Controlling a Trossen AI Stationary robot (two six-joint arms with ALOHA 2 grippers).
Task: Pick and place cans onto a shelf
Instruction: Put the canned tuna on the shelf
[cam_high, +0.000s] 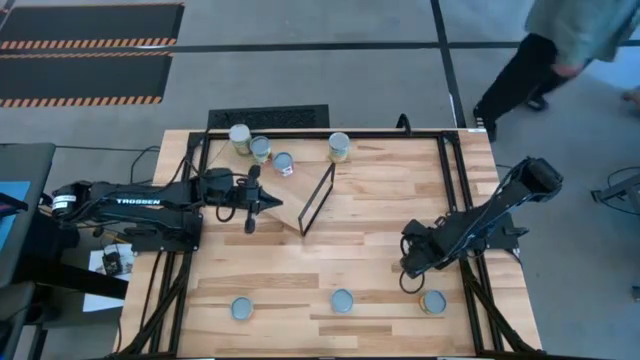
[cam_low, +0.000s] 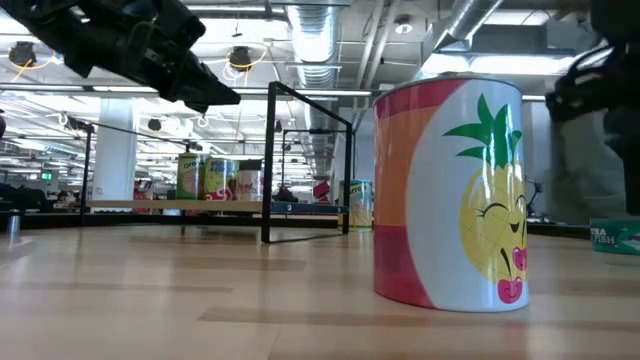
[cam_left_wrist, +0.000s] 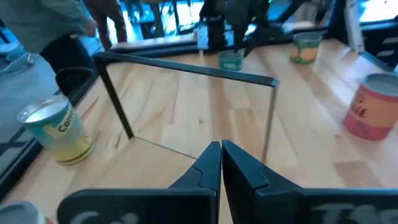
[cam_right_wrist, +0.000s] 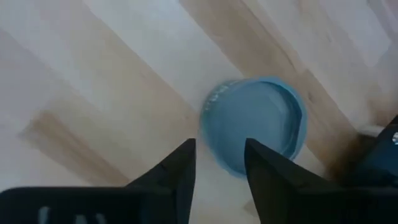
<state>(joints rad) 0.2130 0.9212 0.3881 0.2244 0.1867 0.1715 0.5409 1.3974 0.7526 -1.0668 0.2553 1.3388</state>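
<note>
The shelf (cam_high: 290, 212) is a light plywood board with a black frame (cam_high: 318, 198) at its right end. It also shows in the low view (cam_low: 180, 206). Three cans (cam_high: 261, 150) stand in a row on it. My left gripper (cam_high: 272, 205) hovers over the board, shut and empty; its own view shows the closed fingers (cam_left_wrist: 221, 163). My right gripper (cam_high: 408, 266) is open above a flat blue-topped tin (cam_right_wrist: 255, 124), fingers pointing down and clear of it. The tin also shows in the left wrist view (cam_left_wrist: 230, 60). In the high view the gripper hides it.
A yellow-green can (cam_high: 339, 147) stands at the far edge behind the frame. Three cans (cam_high: 241, 309), (cam_high: 342, 300), (cam_high: 433, 302) stand along the near edge; the middle one, orange-red with a pineapple (cam_low: 450, 190), fills the low view. A person (cam_high: 560, 45) walks beyond the table's far right corner.
</note>
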